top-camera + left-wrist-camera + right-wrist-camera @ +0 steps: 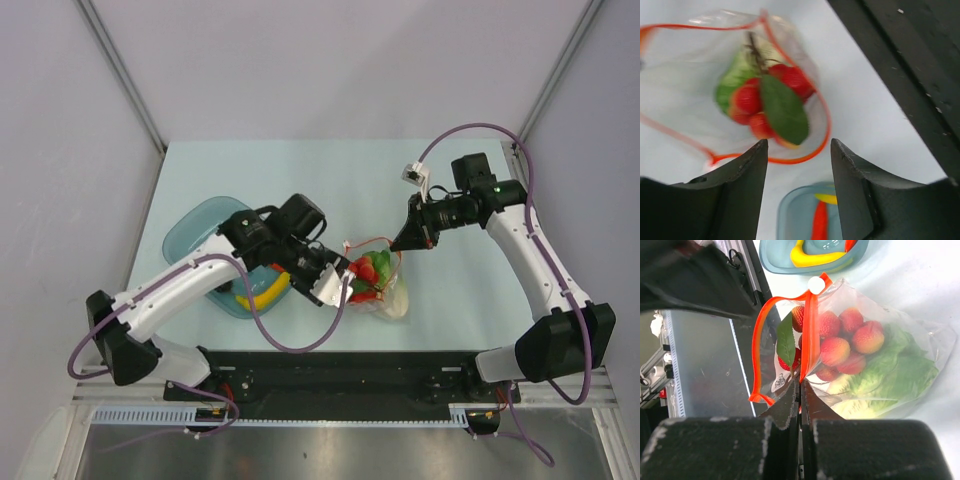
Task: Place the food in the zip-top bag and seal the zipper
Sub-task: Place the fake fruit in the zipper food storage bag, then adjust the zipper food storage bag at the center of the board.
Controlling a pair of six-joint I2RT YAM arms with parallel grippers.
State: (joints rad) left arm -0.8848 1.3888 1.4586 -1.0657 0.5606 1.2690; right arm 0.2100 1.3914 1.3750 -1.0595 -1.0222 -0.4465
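1. At the middle of the pale table (300, 170), my right gripper (801, 389) is pinched tight on the rim of the zip-top bag (388, 292), right at the red-orange strip, holding the mouth agape.
2. Just in front of that mouth, my left gripper (799, 146) stands with its fingers apart and nothing between them.
3. Inside the bag lie the red berry cluster (845, 340) and the cabbage (892, 371); by my count, two pieces are packed.
4. In the teal bowl (190, 232), just beside the bag, the banana (810, 259) and the pepper (819, 225) wait; the grape bunch I cannot find in any view.
5. The zipper (759, 340) runs as an open loop, its two sides apart; sealing is not begun; I judge the job less than half done, with the remaining food to load and the strip to press closed.
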